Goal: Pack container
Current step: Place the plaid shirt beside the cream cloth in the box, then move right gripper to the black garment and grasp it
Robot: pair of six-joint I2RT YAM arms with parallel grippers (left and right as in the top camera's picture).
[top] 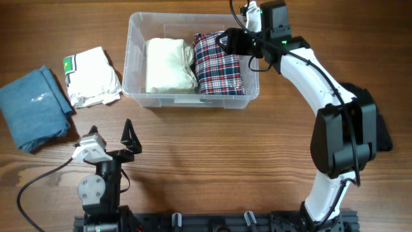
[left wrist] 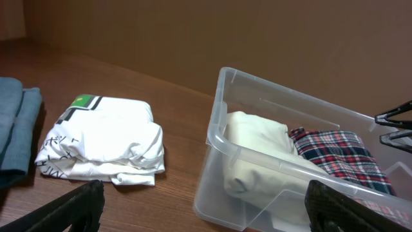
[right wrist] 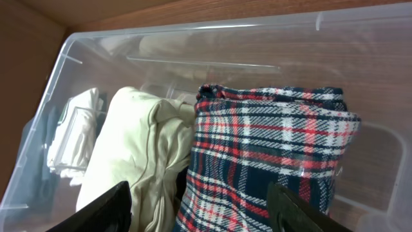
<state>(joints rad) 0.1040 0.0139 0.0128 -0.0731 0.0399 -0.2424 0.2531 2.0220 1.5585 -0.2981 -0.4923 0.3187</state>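
The clear plastic container (top: 138,38) stands at the back middle of the table. It holds a folded cream garment (top: 168,66) on the left and a folded plaid garment (top: 219,64) on the right. My right gripper (top: 226,40) is open and empty just above the far end of the plaid garment (right wrist: 270,154); the cream garment (right wrist: 135,154) lies beside it. My left gripper (top: 111,133) is open and empty near the front left, apart from everything. The left wrist view shows the container (left wrist: 215,138) ahead to the right.
A folded white printed T-shirt (top: 92,76) lies left of the container, also seen in the left wrist view (left wrist: 103,138). A folded blue garment (top: 33,106) lies at the far left (left wrist: 13,129). Bare wood table in front.
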